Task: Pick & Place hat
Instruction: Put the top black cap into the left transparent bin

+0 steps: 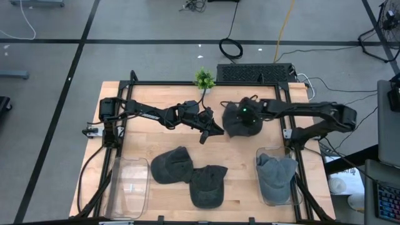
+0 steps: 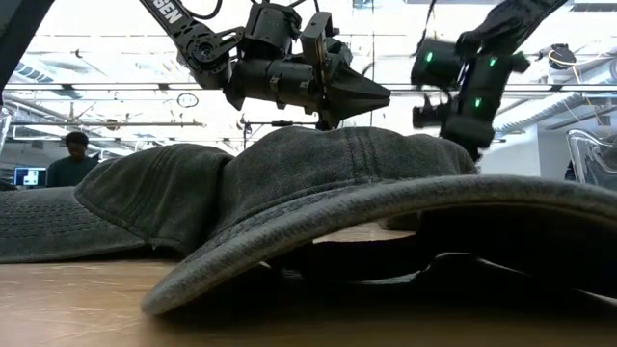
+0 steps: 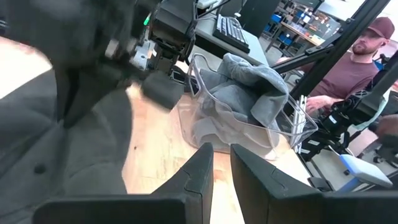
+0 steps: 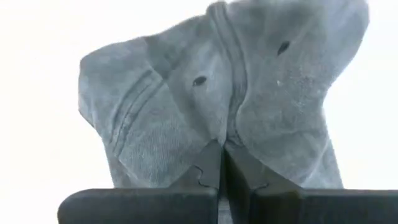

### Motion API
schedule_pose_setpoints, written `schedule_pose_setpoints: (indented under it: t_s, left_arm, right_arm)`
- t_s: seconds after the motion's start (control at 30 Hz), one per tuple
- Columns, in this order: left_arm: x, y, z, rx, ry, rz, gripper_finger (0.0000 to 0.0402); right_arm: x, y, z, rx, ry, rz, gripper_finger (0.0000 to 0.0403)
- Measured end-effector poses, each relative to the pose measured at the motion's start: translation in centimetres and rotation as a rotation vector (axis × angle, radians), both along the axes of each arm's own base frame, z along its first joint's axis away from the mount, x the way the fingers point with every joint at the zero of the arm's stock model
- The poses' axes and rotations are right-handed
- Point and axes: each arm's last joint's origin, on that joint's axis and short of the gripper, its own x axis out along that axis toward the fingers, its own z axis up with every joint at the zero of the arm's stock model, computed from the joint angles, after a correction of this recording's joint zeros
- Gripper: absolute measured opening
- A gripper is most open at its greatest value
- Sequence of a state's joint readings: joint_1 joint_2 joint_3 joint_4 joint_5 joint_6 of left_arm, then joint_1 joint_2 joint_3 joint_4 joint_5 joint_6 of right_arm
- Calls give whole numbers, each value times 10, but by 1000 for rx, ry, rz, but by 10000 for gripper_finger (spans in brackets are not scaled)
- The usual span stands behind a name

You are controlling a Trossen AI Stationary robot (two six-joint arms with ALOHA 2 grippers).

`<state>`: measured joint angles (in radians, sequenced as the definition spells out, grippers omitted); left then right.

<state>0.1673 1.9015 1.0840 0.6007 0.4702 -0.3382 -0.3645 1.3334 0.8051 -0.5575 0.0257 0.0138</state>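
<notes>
A dark grey hat at the far middle of the table is in my right gripper, which is shut on its crown; the right wrist view shows the hat below the fingers. My left gripper hovers just left of that hat, empty, with a narrow gap between its fingers. Two more dark hats lie on their brims at the near middle, and they fill the low view. A lighter grey hat lies in the right clear bin. My right gripper pinches a fold of the hat's crown between its two fingers, beside a seam and two eyelets. The fingers come from above, pointing down. The hat spreads out below the fingers; I cannot tell whether it is clear of the table.
An empty clear bin stands at the near left. A small green plant is at the far edge, and a keyboard is on a desk past the table's right side. A person sits past the table's right side. Bare wood lies between the hats and bins.
</notes>
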Motion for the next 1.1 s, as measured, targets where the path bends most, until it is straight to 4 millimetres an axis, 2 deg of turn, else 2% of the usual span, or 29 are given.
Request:
schedule_pose_setpoints:
  t_s: [0.23, 0.37, 0.53, 0.63, 0.83, 0.97, 1.1]
  left_arm:
    - [0, 0, 0, -1, 0, 1, 62]
    - [0, 0, 1, -9, -10, 4, 62]
    - [1, 0, 7, -75, -46, 17, 62]
    - [2, 1, 10, -162, -53, 33, 62]
    - [0, 13, 11, -456, 20, 166, 62]
    - [-1, 17, 17, -535, -8, 98, 62]
    - [-4, 24, 22, -524, -22, -17, 63]
  right_arm:
    - [-22, 8, 49, -87, -244, -27, 1]
    - [-37, 12, 74, -211, -367, -73, 0]
    - [-51, 22, 98, -289, -518, -81, 0]
    - [-56, 30, 107, -292, -590, -41, 0]
    - [-52, 42, 118, -309, -705, 41, 0]
    - [-46, 51, 116, -344, -688, 97, 0]
    - [-44, 56, 118, -419, -681, 108, 0]
